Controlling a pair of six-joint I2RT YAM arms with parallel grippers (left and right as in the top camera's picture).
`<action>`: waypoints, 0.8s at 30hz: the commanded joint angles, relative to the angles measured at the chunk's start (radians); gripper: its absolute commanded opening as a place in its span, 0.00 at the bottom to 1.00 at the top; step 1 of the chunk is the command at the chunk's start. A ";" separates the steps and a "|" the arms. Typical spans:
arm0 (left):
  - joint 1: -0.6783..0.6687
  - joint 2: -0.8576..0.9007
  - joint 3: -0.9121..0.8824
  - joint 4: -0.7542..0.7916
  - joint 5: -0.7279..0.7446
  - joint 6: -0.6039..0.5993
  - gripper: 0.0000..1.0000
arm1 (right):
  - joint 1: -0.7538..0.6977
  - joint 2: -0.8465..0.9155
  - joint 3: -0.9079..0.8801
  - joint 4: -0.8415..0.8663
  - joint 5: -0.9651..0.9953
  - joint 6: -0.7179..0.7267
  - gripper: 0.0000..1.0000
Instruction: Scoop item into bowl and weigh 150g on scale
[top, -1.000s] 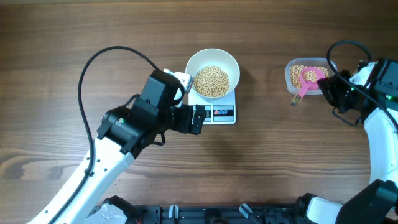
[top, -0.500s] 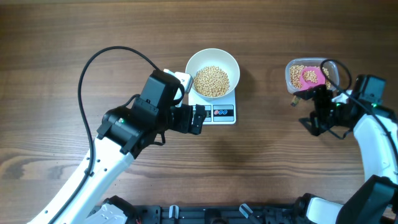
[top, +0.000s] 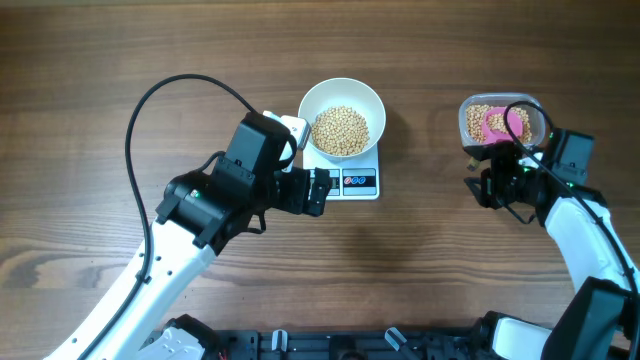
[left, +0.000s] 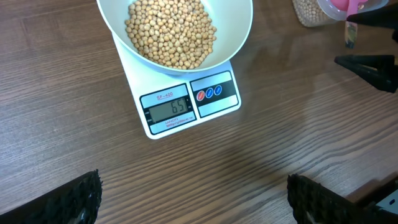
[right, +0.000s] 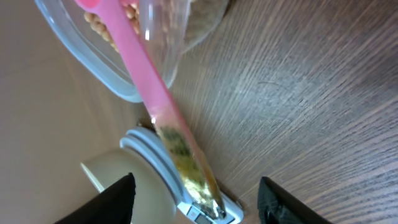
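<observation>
Some soybeans (top: 341, 131) are loaded in the bowl (top: 312, 105) on the scale (top: 362, 182), target judged unmet; left gripper (left: 196, 199) is spread wide and empty, right gripper (right: 196, 196) is parted around the pink scoop (right: 134, 56) handle, unclamped.

Clear plastic tub (top: 464, 120) on wooden table (top: 430, 270), pink scoop (top: 493, 124) inside, handle over rim

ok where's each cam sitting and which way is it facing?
Overhead: above the table, facing straight down; left gripper and right gripper show.
Left wrist: on the left arm, facing down and forward at bowl and scale; own fingertips in bottom corners.
Right wrist: on the right arm, close on pink scoop handle and clear tub; own fingertips along bottom.
Shared: all three see tub and scoop.
</observation>
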 joint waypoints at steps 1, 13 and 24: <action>-0.005 -0.001 -0.004 0.002 -0.010 0.021 1.00 | 0.027 -0.010 -0.008 -0.012 0.093 0.024 0.62; -0.005 -0.001 -0.004 0.002 -0.010 0.021 1.00 | 0.033 -0.010 -0.008 0.042 0.173 0.021 0.48; -0.005 -0.001 -0.004 0.002 -0.010 0.021 1.00 | 0.033 -0.002 -0.008 0.087 0.173 0.024 0.48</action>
